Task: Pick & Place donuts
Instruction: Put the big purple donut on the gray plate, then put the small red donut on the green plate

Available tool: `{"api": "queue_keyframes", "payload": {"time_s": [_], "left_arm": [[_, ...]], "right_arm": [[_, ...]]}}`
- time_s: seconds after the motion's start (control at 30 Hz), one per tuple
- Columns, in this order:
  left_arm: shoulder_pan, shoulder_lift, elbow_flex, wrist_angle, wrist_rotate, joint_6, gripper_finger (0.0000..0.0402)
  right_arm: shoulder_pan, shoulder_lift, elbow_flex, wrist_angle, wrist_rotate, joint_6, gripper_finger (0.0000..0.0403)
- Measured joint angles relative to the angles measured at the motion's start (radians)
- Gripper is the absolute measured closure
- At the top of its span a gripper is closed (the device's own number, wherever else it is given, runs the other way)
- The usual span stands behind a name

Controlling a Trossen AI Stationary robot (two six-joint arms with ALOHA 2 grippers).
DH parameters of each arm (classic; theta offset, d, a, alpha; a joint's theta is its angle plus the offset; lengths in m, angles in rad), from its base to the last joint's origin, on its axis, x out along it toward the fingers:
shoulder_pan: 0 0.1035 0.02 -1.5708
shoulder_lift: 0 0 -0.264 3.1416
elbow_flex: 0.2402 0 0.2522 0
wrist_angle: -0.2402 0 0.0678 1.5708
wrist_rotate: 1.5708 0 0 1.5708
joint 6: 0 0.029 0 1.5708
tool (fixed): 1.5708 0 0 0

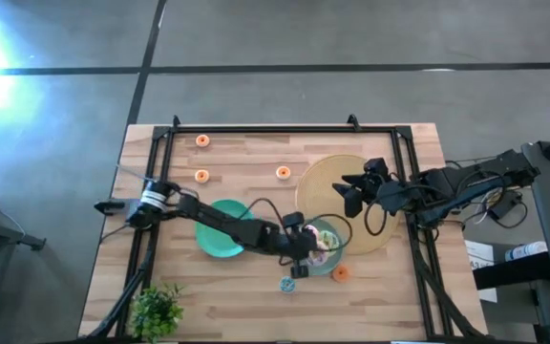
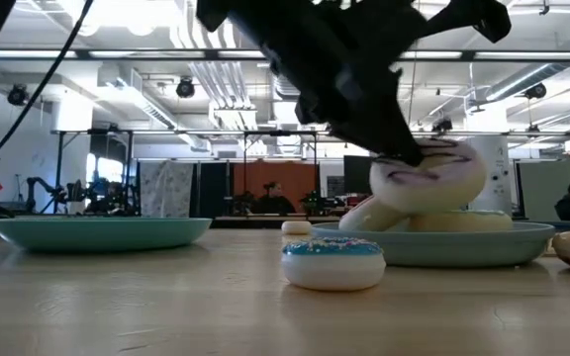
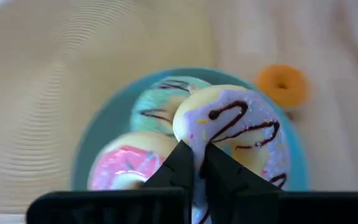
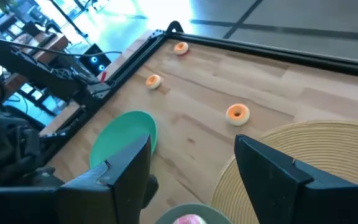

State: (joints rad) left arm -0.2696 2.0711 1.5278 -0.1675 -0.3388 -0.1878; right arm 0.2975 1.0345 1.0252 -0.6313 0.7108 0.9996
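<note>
Pinching the rim of the lavender donut (image 3: 232, 134), my left gripper (image 3: 193, 163) has its fingers pressed together on the icing, directly over the teal plate (image 3: 101, 134). Beyond the fingertips lie the green donut (image 3: 157, 109) and, to one side of them, the pink donut (image 3: 129, 165); the lavender one rests partly over both, and I cannot tell whether it is lifted clear of them. In the low view the arm hides most of the grip, and the lavender donut sits tilted on the pile.

Past the plate's far edge from the fingers lies an orange donut (image 3: 283, 84), blurred. A blue donut (image 2: 333, 261) stands on the table just in front of the plate.

My right gripper (image 4: 191, 162) hovers with fingers spread and nothing between them, above the woven disc (image 4: 328, 155). Ahead of its fingers lie three small orange rings (image 4: 237, 113) and a second, green plate (image 4: 123, 140), partly hidden by one finger.
</note>
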Motion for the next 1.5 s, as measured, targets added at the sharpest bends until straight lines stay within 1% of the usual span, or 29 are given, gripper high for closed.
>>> {"api": "queue_keyframes", "payload": {"time_s": [0.07, 0.1, 0.2, 0.23, 0.4, 0.7, 0.77, 0.93, 1.03, 1.13, 1.3, 1.37, 1.43, 1.5], "left_arm": [[-0.007, 0.025, 0.048, -0.057, -0.069, 0.004, 0.0401], [-0.007, 0.034, 0.067, -0.088, -0.07, 0.013, 0.0401], [-0.006, 0.058, 0.104, -0.102, 0.024, 0.011, 0.0401], [-0.009, 0.062, 0.11, -0.11, 0.036, -0.002, 0.0401], [-0.025, 0.063, 0.123, -0.118, -0.007, -0.042, 0.0401], [-0.025, 0.068, 0.106, -0.14, -0.001, -0.046, 0.0398], [-0.025, 0.068, 0.101, -0.144, 0.002, -0.048, 0.0385], [-0.025, 0.068, 0.089, -0.141, 0.024, -0.049, 0.0334], [-0.026, 0.067, 0.089, -0.142, 0.024, -0.049, 0.0311], [-0.027, 0.053, 0.089, -0.14, 0.024, -0.049, 0.03], [-0.029, 0.002, 0.089, -0.173, 0.017, -0.048, 0.0297], [-0.029, -0.028, 0.089, -0.218, 0.004, -0.047, 0.0297], [-0.029, -0.068, 0.089, -0.271, -0.026, -0.042, 0.0297], [-0.029, -0.116, 0.087, -0.344, -0.093, -0.027, 0.0297]], "right_arm": [[0.006, 0.001, 0.0, -0.006, 0.0, 0.004, 0.0179], [0.006, 0.001, 0.0, -0.006, 0.0, 0.004, 0.0179], [0.006, 0.002, -0.001, -0.01, 0.02, 0.004, 0.0179], [0.006, 0.002, 0.0, -0.01, 0.023, 0.003, 0.0179], [0.006, 0.001, -0.002, -0.015, 0.026, -0.001, 0.0179], [0.006, 0.001, -0.004, -0.02, 0.046, -0.004, 0.0179], [0.005, 0.001, -0.004, -0.02, 0.052, -0.004, 0.0179], [0.005, 0.001, -0.005, -0.02, 0.052, -0.004, 0.0179], [0.005, 0.001, -0.005, -0.02, 0.052, -0.004, 0.0179], [0.005, 0.001, -0.005, -0.02, 0.052, -0.004, 0.0179], [0.006, 0.001, -0.006, -0.02, 0.052, -0.004, 0.0179], [0.005, 0.001, -0.006, -0.021, 0.051, -0.004, 0.0179], [0.005, 0.001, -0.006, -0.022, 0.052, -0.004, 0.0179], [0.005, 0.001, -0.006, -0.025, 0.052, -0.006, 0.0179]]}}
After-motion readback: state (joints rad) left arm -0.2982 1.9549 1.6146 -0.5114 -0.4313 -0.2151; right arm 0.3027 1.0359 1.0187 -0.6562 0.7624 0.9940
